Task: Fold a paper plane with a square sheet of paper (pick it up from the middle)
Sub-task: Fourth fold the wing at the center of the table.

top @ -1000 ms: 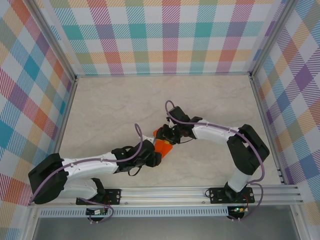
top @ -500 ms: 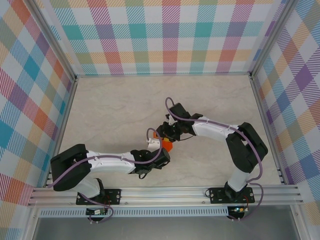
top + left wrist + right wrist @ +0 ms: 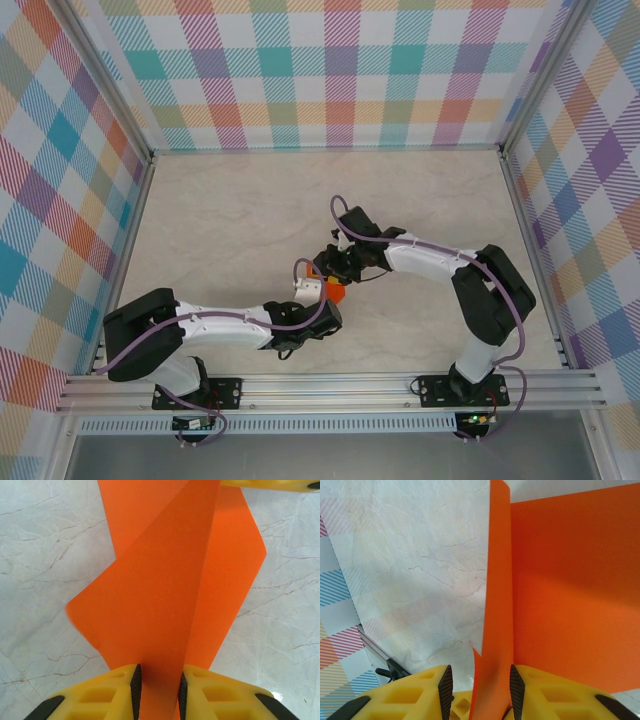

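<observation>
Straddling the paper plane (image 3: pixel 170 590) from its 8 o'clock side, the left gripper (image 3: pixel 157 687) has the fold between its part-open pads, over the middle of the table (image 3: pixel 220 220). The right gripper (image 3: pixel 479 690) is part open around the 12 o'clock edge. My worry: both arms tugging apart or twisting could rip it.

Bare tabletop (image 3: pixel 220 210) beyond and left of the paper plane (image 3: pixel 335 293); left arm (image 3: pixel 220 325) and right arm (image 3: pixel 430 262) tight against it.
</observation>
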